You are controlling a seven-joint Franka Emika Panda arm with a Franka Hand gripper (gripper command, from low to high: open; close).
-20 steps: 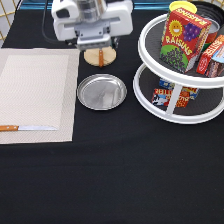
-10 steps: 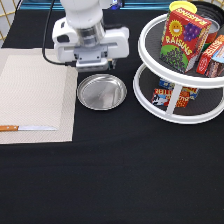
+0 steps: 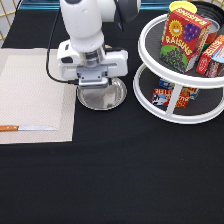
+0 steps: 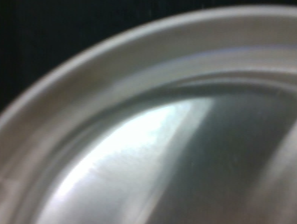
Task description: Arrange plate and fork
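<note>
The shiny silver plate (image 3: 109, 98) lies on the black table just to the right of the placemat in the exterior view. My gripper (image 3: 93, 86) is low over the plate's upper-left part, and the white hand hides that side of it. The wrist view is filled by the plate's rim and shallow bowl (image 4: 92, 85) from very close. The fork is out of view.
A beige placemat (image 3: 32, 95) lies at the exterior view's left, with a wooden-handled knife (image 3: 27, 128) on its lower edge. A white two-tier turntable (image 3: 175, 107) holding a raisin box (image 3: 182, 40) and other packets stands at the right.
My arm has moved toward the exterior view's bottom and come down over the plate. The light-wood disc that showed under the hand earlier is now hidden behind the arm.
</note>
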